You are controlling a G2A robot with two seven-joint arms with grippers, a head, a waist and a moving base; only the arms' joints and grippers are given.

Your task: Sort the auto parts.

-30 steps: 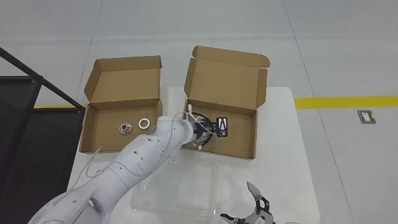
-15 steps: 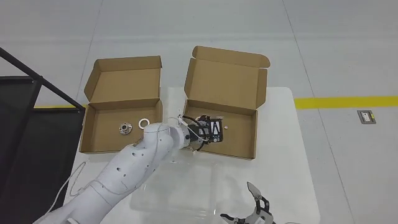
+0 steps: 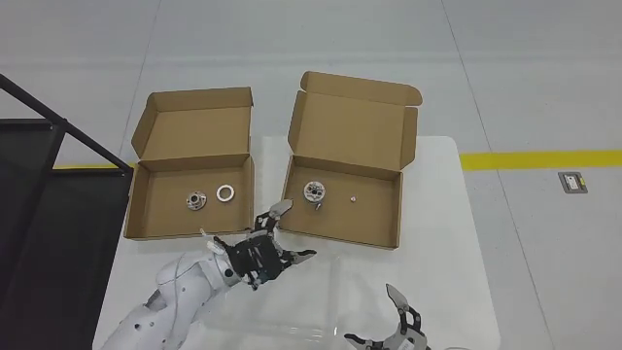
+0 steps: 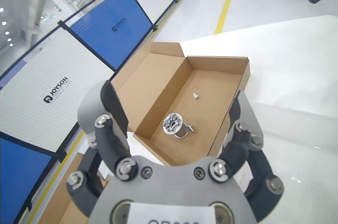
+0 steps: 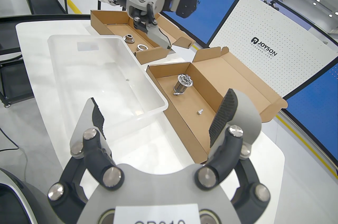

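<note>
At the table's (image 3: 437,253) 5 o'clock edge the right gripper (image 3: 377,319) sits spread open, and mid-table the left gripper (image 3: 292,230), jaws apart and holding nothing, has drawn back from the right box (image 3: 374,214) at its 1 o'clock, leaving the metal hub (image 3: 314,192) inside near a screw (image 3: 353,195), so that part looks sorted.

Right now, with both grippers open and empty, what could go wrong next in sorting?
The piece in the bin is tiny, and the bin is clear: a grasp may well miss it. The left gripper hangs close to the right box at its front corner; a low move might snag or shove the box.
</note>
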